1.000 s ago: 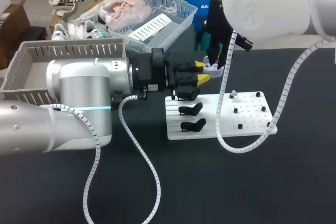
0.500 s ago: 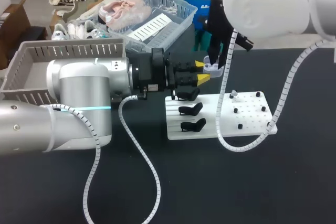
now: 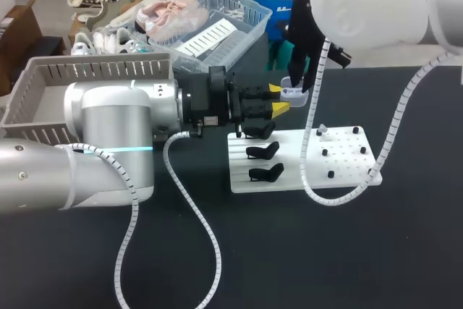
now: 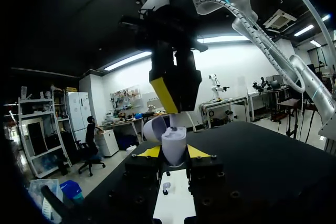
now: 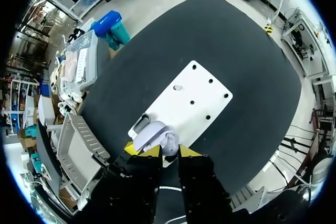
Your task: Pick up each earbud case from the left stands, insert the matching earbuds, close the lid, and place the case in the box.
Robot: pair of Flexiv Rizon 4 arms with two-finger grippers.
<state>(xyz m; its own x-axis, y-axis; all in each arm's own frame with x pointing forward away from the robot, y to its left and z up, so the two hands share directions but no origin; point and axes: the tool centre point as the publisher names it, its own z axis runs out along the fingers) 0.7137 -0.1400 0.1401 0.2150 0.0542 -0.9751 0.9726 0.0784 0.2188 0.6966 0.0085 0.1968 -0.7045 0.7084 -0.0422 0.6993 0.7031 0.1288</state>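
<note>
Over the board (image 3: 289, 179), left claw (image 3: 278, 98) gripping open case (image 4: 173, 148), right claw (image 5: 169, 151) pinching earbud (image 4: 174, 128) above

Grips a pale earbud case (image 4: 173, 144), lid tipped open, between both yellow tips of the left gripper (image 4: 173, 153). Shows the right gripper (image 4: 176, 113) hanging straight over the case, above a white board (image 4: 170, 211) on the dark table (image 4: 257, 171).

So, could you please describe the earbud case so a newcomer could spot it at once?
Find the white board on the table. Above its left side, the left gripper holds an earbud case, lid open, under the right gripper. Unlike the black stands, it is white and held aloft.
</note>
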